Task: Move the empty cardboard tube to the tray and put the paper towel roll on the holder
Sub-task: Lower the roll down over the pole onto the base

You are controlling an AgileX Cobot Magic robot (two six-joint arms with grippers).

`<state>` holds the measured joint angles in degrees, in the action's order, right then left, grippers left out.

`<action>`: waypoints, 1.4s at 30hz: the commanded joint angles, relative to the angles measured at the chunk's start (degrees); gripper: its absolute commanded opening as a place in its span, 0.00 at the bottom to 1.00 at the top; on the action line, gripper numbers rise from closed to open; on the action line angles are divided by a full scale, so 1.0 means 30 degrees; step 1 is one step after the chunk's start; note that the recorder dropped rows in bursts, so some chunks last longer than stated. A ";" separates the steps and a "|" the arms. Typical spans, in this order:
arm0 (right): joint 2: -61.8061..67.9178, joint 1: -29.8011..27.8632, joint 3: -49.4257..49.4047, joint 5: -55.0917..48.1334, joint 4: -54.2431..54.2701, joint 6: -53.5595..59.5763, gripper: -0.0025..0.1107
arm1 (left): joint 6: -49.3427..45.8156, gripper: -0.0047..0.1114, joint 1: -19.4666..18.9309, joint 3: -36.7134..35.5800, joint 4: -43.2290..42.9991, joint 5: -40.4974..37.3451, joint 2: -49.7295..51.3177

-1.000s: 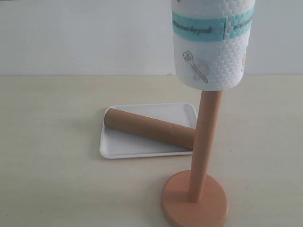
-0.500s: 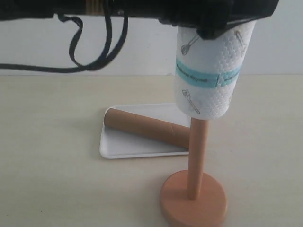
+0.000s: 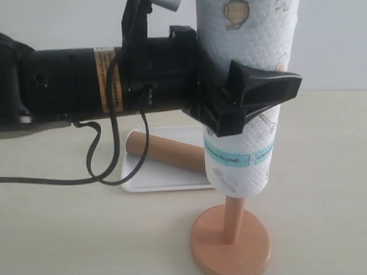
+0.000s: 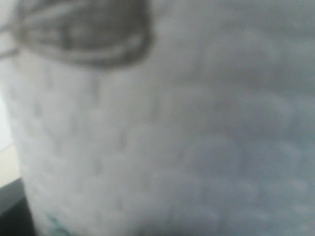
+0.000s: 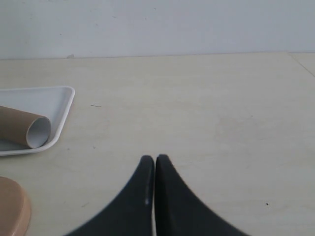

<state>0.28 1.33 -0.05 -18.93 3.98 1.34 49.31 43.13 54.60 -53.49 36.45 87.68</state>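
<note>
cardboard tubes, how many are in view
1. The empty cardboard tube lies on its side in the white tray, one end hidden behind the paper towel roll in the exterior view. Whether that roll holds another tube as its core cannot be seen.

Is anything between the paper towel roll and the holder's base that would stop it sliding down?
Nothing visible. The left gripper holds the paper towel roll threaded on the holder, with only bare pole below it down to the disc base. The empty cardboard tube lies on the tray, aside.
</note>
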 commanded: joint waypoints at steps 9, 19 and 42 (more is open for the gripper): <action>-0.0092 -0.0053 0.0017 0.0143 0.0039 0.0021 0.02 | -0.2674 0.08 0.0061 -0.1557 0.2628 0.2655 0.1748; -0.0092 -0.0053 0.0017 0.0143 0.0039 0.0021 0.02 | -0.3526 0.08 0.0061 -0.1557 0.2688 0.3398 0.4224; -0.0092 -0.0053 0.0017 0.0143 0.0039 0.0021 0.02 | -0.6187 0.08 0.0061 -0.3296 0.4493 0.5707 0.5650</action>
<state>0.28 1.33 -0.05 -18.93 3.98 1.34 30.59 43.13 44.92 -40.97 51.42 104.72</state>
